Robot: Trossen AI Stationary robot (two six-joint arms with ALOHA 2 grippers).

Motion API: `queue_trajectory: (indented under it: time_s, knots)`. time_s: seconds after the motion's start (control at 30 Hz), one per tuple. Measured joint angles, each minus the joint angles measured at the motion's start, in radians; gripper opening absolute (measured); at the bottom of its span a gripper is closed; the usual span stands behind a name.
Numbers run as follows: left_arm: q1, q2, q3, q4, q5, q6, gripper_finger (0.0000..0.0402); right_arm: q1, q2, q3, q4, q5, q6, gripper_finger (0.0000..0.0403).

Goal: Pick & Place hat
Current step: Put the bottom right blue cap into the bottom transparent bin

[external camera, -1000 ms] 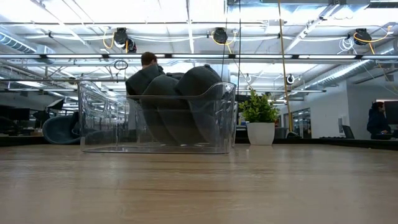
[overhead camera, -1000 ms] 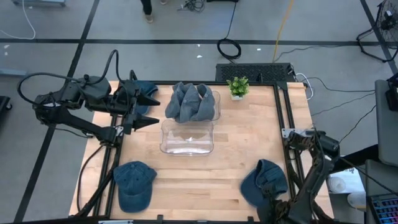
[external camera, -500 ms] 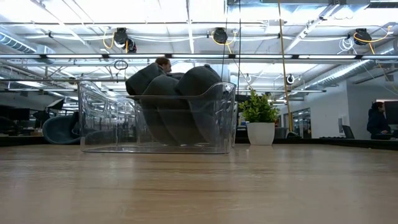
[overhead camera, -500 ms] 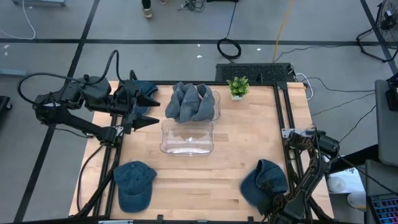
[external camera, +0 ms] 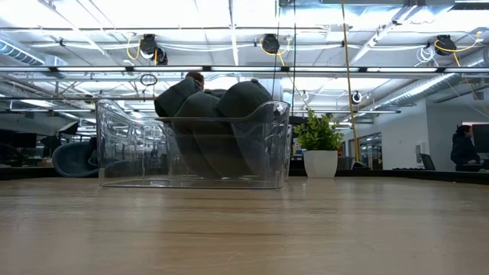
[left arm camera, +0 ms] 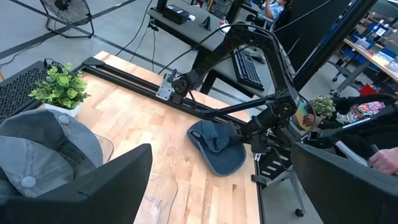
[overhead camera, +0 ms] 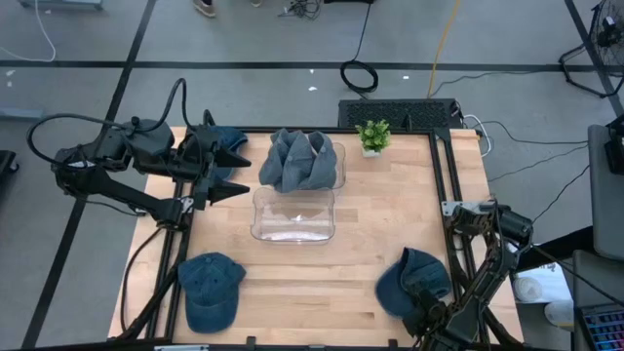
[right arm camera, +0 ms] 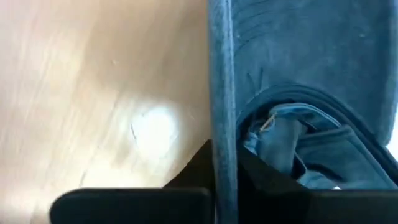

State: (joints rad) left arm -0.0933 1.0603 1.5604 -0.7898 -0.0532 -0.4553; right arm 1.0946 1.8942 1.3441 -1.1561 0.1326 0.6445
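A blue denim hat lies near the table's near right corner, and the left wrist view shows it too. My right gripper points down at its near edge and is shut on it. A second hat lies flat near the near left corner. Several hats are heaped in the far clear bin. My left gripper hovers open at the table's far left, over another hat, and touches nothing. My right gripper pinches the hat's edge between its two fingers, coming from above and pointing down. One finger stands on the table side of the edge, the other on the side of the hat's pale blue inside. The hat still lies on the table.
An empty clear bin stands mid-table, in front of the filled one. A small potted plant stands at the far edge. Bare wood lies between the bins and the right-hand hat. A person walks in the room behind the table.
My right gripper has sunk down onto the near edge of the right-hand hat and moved a little toward the table's far edge. The hat's near edge has drawn in slightly.
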Motion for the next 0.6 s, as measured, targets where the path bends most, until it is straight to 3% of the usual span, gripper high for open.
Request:
queue_trajectory:
  time_s: [0.17,0.37,0.6]
  knots:
    - [0.0,0.0,0.0,0.0,0.0,0.003,0.0392,-0.005,-0.057,0.0,-0.134,0.024,-0.008,0.0005]
    - [0.0,0.0,0.0,0.0,0.002,0.038,0.0392,-0.057,-0.182,-0.001,-0.319,0.198,-0.037,0.0003]
    - [0.0,0.0,0.0,-0.002,0.003,0.088,0.0392,-0.19,-0.317,-0.001,-0.371,0.317,-0.036,0.0001]
